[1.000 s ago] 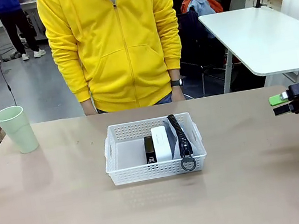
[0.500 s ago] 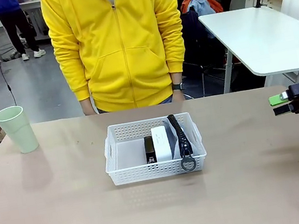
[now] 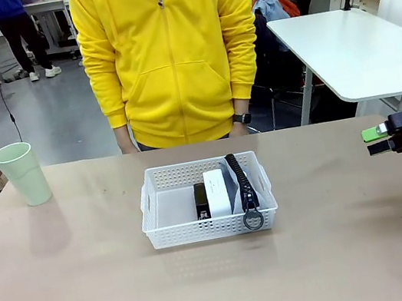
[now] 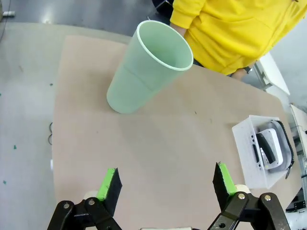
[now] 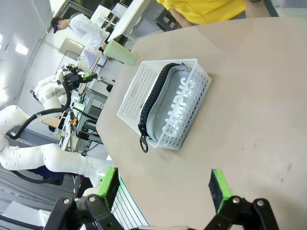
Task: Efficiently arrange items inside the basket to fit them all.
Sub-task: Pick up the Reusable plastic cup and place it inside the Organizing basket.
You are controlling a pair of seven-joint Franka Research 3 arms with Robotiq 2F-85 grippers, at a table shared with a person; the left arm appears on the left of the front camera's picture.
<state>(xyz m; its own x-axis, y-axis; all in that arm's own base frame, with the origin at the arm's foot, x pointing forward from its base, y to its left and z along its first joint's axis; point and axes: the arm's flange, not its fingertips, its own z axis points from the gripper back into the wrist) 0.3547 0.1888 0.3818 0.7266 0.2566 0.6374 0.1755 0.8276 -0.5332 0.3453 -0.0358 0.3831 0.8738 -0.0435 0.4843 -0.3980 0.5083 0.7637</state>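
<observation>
Sitting in the middle of the surface (image 3: 340, 235), the basket (image 3: 199, 230) held the grey pouch (image 3: 242, 182) on edge at its right side, then the white device (image 3: 216, 185) and the black stapler (image 3: 201, 199). The green cup (image 3: 23, 174) stood upright outside, far left. The left jaws and right jaws were spread wide and empty.

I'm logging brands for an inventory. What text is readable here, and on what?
"CAMPUS": white letters on the side of the grey pouch, seen in the right wrist view through the perforated wall of the basket.
Pale label on the near end of the small black stapler: too small to read.
</observation>
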